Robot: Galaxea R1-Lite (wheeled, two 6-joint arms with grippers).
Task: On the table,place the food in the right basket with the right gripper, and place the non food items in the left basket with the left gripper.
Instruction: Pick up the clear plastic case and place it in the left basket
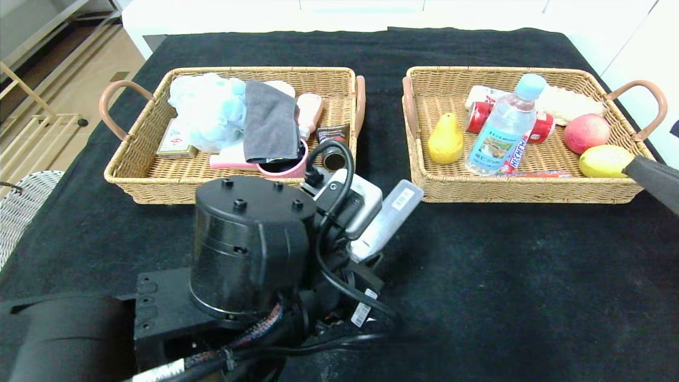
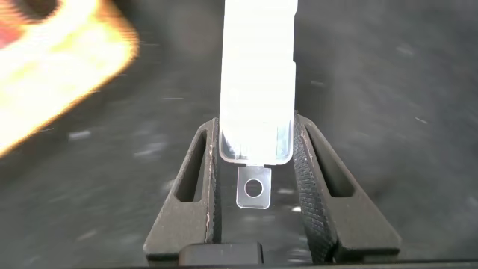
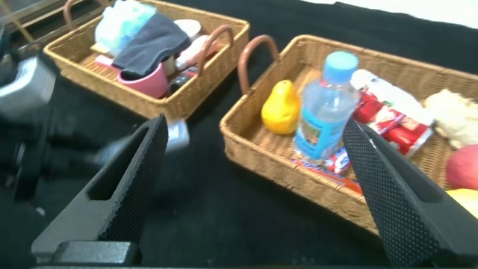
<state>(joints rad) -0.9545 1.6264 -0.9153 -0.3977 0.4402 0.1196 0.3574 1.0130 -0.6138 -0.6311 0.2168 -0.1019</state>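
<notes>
My left gripper is shut on the long translucent plastic case and holds it above the black table, just in front of the left basket's right front corner. In the head view the case sticks out beyond my wrist. The blue pouf, grey towel and pink tube lie in the left basket. The yellow pear and water bottle are in the right basket. My right gripper is open and empty, at the table's right side, off the right basket.
A pink cup and small boxes also sit in the left basket. An apple, a lemon, red cans and candy fill the right basket. A white wicker chair stands off the table's left edge.
</notes>
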